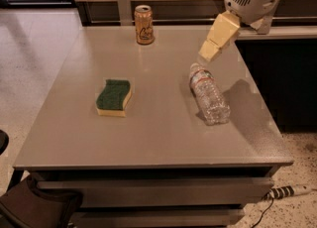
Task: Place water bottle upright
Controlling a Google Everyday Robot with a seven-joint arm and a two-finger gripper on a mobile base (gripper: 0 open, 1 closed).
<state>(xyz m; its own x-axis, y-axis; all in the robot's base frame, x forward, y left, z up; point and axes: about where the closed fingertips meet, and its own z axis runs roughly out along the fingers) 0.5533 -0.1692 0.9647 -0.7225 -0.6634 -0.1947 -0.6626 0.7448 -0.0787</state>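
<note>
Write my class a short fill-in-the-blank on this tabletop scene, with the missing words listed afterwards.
1. The water bottle lies on its ____ on the table.
2. The drink can stands ____ near the table's far edge.
3. The sponge has a ____ top face.
4. The tool hangs above the table, closest to the bottle's ____ end.

Missing words: side; upright; green; cap.

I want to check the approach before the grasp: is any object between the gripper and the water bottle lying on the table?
Nothing visible is. The gripper hangs just beyond the cap end of the water bottle; the can and sponge sit off to the side.
</note>
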